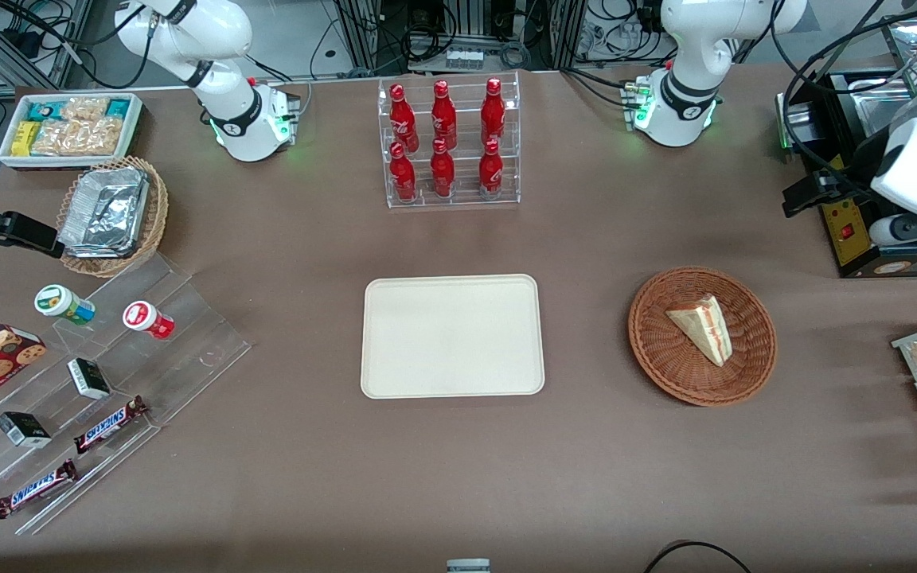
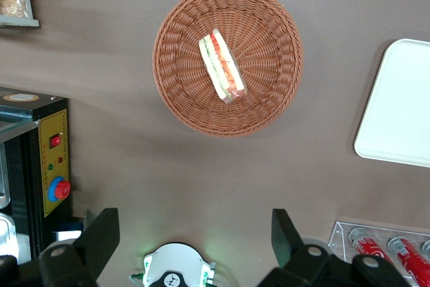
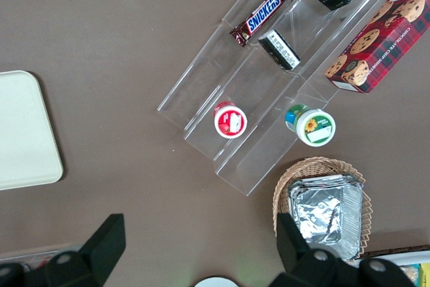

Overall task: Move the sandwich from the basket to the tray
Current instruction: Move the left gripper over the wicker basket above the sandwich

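While the sandwich (image 2: 222, 66) lies in the basket (image 2: 181, 92), the hand (image 2: 191, 236) hangs above, fingers apart.

Red bottles (image 1: 444, 139) fill a clear rack (image 1: 450, 143) on the brown worktop (image 1: 458, 461), while Snickers bars (image 1: 108, 424), small cartons (image 1: 88, 378) and two lidded cups (image 1: 64, 304) rest on clear stepped shelves (image 1: 108, 382) beside a tan basket of foil containers (image 1: 108, 213).
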